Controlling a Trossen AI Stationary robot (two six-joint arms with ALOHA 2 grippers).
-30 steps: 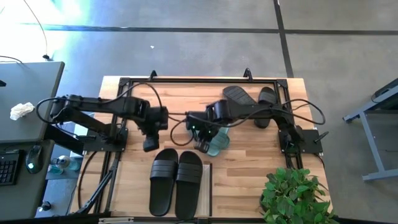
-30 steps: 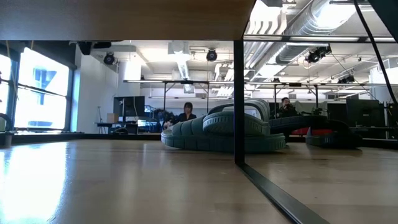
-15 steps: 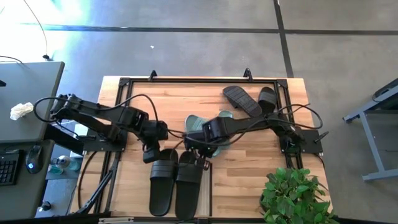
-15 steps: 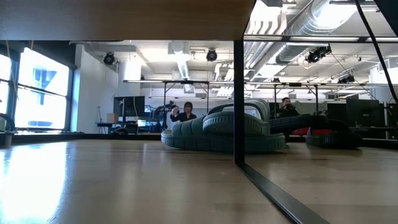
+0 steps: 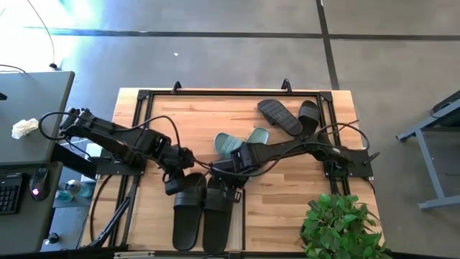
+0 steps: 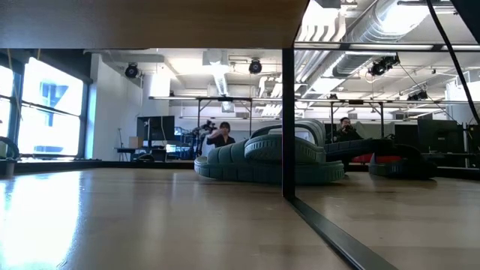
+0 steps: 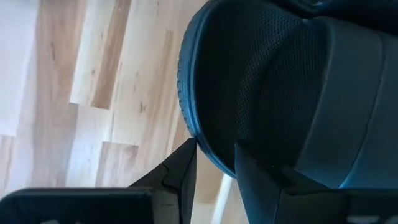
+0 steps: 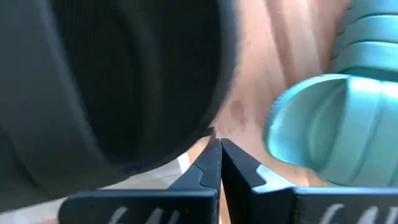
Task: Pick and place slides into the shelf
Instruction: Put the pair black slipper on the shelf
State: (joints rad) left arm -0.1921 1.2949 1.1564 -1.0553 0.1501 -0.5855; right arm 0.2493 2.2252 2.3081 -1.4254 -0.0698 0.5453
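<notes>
over black pair (image 5: 203, 208), r claw (image 5: 228, 188) now empty, green slides (image 5: 241, 142) released

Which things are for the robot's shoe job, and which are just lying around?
For the job: near black pair, green pair, far black pair, shelf, left gripper and right gripper at the near black pair.
Just lying about: plant, white rag, keyboard.
</notes>
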